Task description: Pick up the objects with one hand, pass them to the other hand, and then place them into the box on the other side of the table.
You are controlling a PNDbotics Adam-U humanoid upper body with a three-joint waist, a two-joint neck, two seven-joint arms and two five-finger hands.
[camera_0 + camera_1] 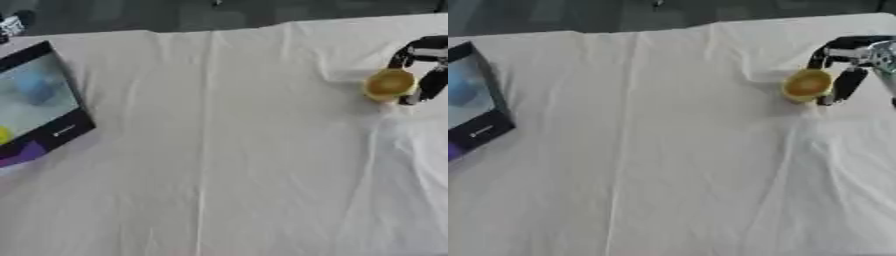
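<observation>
The white-draped table (pixel 219 165) is spread wide, and the dark-rimmed box (pixel 52 131) is set far to the left of the right hand (pixel 846 65), presumably as the drop-off. The yellow cup (pixel 807 85) is bracketed between curled fingers (pixel 430 85) and thumb, seemingly for lifting; whether contact is made cannot be told.

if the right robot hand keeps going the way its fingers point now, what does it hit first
Most likely the yellow cup. The right robot hand has its fingers curved down either side of it, so the cup looks first in line, then the white tablecloth. Whether they already touch is unclear.
</observation>
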